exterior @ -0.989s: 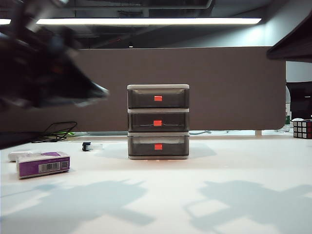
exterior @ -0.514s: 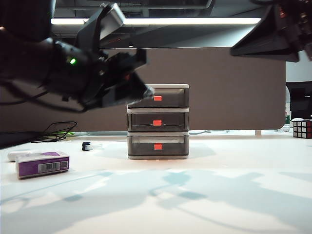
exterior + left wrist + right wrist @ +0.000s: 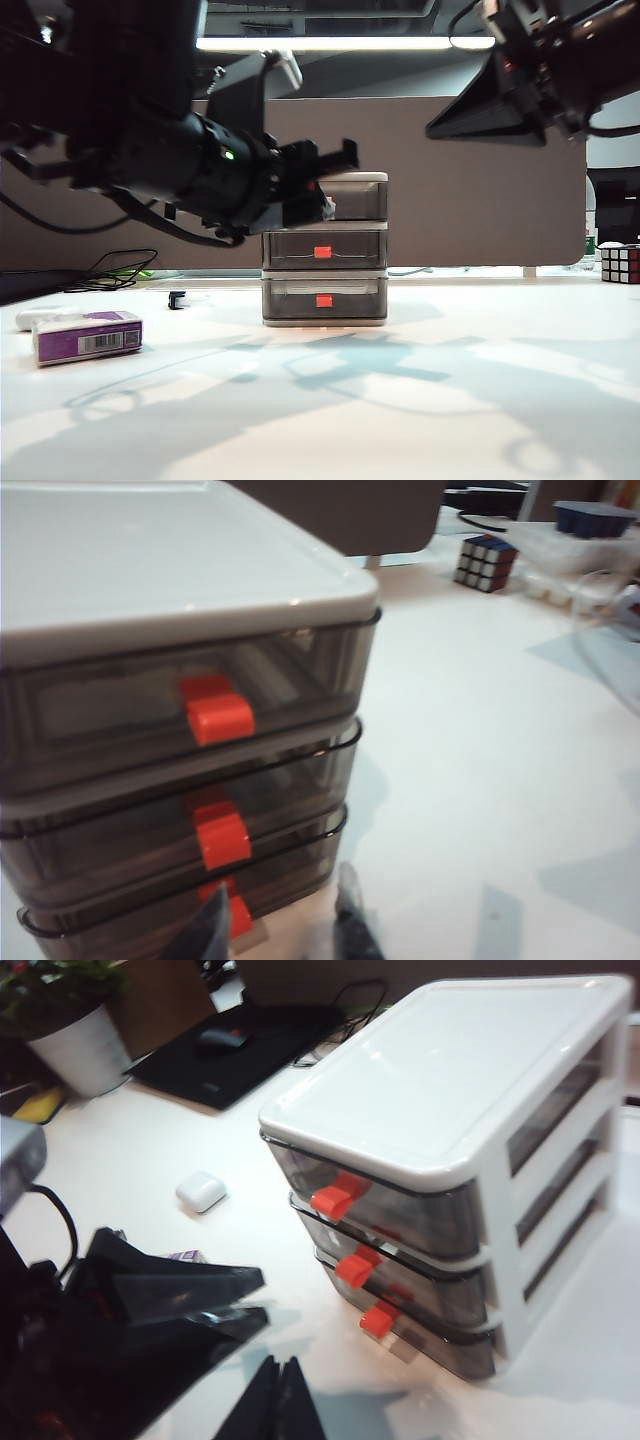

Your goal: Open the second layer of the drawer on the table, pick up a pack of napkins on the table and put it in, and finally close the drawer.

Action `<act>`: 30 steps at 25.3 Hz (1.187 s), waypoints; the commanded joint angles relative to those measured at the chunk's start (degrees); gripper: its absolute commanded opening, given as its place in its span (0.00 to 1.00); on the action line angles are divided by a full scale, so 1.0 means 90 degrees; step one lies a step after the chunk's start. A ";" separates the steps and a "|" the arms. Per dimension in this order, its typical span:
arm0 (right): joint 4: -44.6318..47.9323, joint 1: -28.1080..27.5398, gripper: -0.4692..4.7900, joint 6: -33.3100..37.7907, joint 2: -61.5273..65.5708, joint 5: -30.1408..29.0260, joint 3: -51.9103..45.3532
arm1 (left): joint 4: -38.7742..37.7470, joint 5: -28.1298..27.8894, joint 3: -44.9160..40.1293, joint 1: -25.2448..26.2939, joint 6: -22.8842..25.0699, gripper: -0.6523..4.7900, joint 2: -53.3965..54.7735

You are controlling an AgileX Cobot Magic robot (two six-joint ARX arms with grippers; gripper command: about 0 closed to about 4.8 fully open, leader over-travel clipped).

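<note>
The drawer point(image 3: 325, 250) stands mid-table, a white-framed unit of three smoky tiers, all shut. The second layer point(image 3: 324, 248) carries a red-orange tab point(image 3: 222, 838). My left gripper point(image 3: 338, 182) hangs in front of the top tier's left half. In the left wrist view this gripper point(image 3: 283, 935) is open and empty, close to the drawer fronts. My right gripper point(image 3: 440, 130) is high up, right of the unit. Its fingers point(image 3: 275, 1400) are pressed together and hold nothing. The pack of napkins point(image 3: 88, 335), purple and white, lies on the table point(image 3: 450, 400) at the far left.
A white oblong case point(image 3: 32, 318) lies behind the pack, and a small black item point(image 3: 177, 299) sits left of the unit. A Rubik's cube point(image 3: 620, 263) is at the right edge. A brown partition point(image 3: 480, 180) stands behind. The right wrist view shows a potted plant point(image 3: 75, 1040).
The left arm has swung in from the left and come down to the front of the top tier. The right arm has moved left, further into view at the top right. Drawers and pack have not moved.
</note>
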 commanded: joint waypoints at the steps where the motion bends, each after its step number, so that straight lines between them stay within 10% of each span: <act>1: 0.0087 0.0007 0.08 -0.0223 0.0420 -0.0355 0.0289 | 0.0080 -0.0901 0.0301 -0.0231 0.0000 0.36 0.0406; 14: 0.0168 0.0007 0.08 -0.0726 0.1200 -0.0658 0.0627 | 0.0097 -0.2446 0.1120 -0.0585 -0.0036 0.47 0.1559; 30: 0.0306 0.0005 0.08 -0.0753 0.1610 -0.0765 0.0828 | -0.0080 -0.2752 0.1885 -0.0578 -0.0262 0.46 0.1870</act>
